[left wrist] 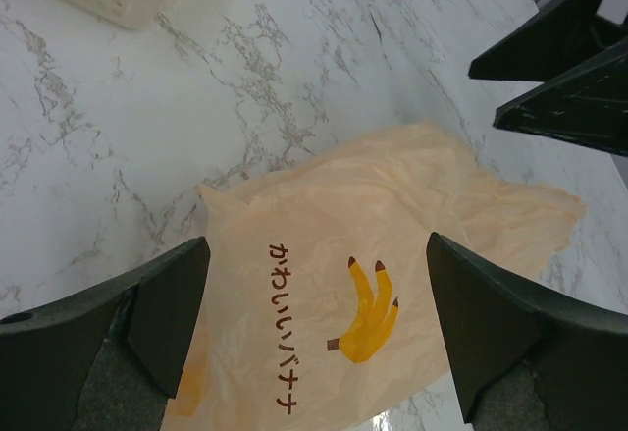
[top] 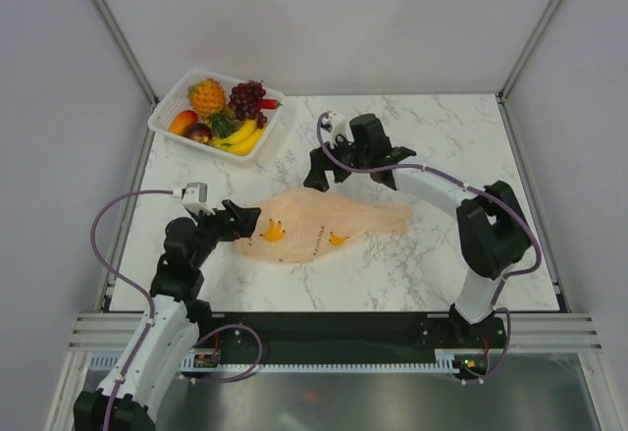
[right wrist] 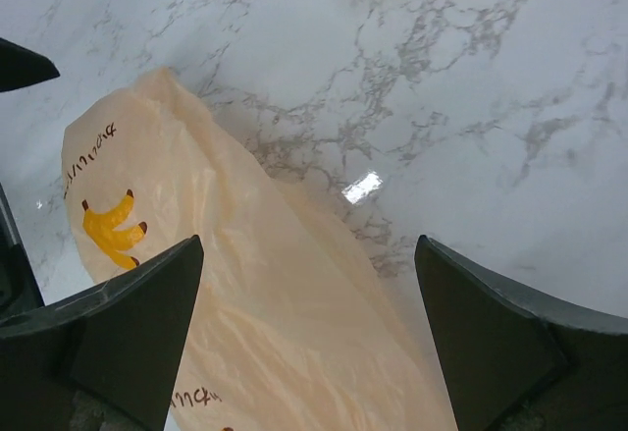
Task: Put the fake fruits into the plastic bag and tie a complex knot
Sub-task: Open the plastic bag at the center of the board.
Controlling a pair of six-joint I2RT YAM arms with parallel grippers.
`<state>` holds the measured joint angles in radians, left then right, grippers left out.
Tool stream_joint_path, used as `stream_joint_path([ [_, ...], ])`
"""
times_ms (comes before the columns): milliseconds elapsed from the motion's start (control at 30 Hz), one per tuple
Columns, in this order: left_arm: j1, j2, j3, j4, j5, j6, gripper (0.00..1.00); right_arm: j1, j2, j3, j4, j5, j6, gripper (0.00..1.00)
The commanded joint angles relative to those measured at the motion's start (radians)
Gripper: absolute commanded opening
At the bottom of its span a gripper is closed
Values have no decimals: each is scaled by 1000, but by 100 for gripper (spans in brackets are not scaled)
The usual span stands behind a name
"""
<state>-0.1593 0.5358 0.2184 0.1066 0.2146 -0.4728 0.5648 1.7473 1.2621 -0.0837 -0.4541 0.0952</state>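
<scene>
Because the plastic bag (top: pixel 319 227) is thin, limp film lying flat on the marble table (top: pixel 442 136), expect it to weigh almost nothing, slide and crumple. Pinch 1 layer at an edge, likely the narrower end pointing to the right edge, though you cannot tell where the mouth is. It lies mid-table, nearer the near edge. The white basket (top: pixel 165 117) at the far left corner holds the fake fruits (top: pixel 224 109): stiff, glossy, probably slippery. The 2 pincers gape, gripping nothing: the left pincer (left wrist: pixel 316 244) hovers above the bag's left end, the right pincer (right wrist: pixel 309 244) hovers over its far side.
</scene>
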Motion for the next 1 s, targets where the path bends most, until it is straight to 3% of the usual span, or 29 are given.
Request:
stream_joint_path([
  [0,1,-19,27,22,-4,25,100,30,124,111,-39,-244,-124,98],
  [67,0,-33,26,15,-11,25,100,55,150,118,-40,-296,-152,98],
  [167,1,-48,24,10,-9,25,100,73,170,106,-53,-327,-179,89],
  [267,0,-45,25,10,-8,23,100,78,166,73,-54,-319,-193,53],
  [300,0,-43,27,10,-4,23,100,78,155,62,-56,-307,-187,28],
  [367,0,-40,29,10,-6,23,100,76,135,40,-28,-193,-161,0],
  [567,0,-37,30,10,6,23,100,76,-87,-85,130,248,-5,0],
  [600,0,-34,32,10,6,23,100,96,-160,-116,128,464,-3,0],
  [667,0,-31,33,10,6,23,100,214,-228,-154,127,711,-66,0],
  [700,0,-28,33,10,5,22,100,254,-282,-171,140,918,-80,0],
  [833,0,-11,38,15,9,22,100,394,-316,-195,133,1225,-63,0],
  [900,0,-5,41,16,11,22,100,502,-275,-184,125,1299,-86,16],
  [933,0,0,42,15,8,23,100,574,-244,-182,125,1301,-135,40],
  [967,0,1,42,15,8,23,100,604,-233,-182,127,1283,-138,52],
])
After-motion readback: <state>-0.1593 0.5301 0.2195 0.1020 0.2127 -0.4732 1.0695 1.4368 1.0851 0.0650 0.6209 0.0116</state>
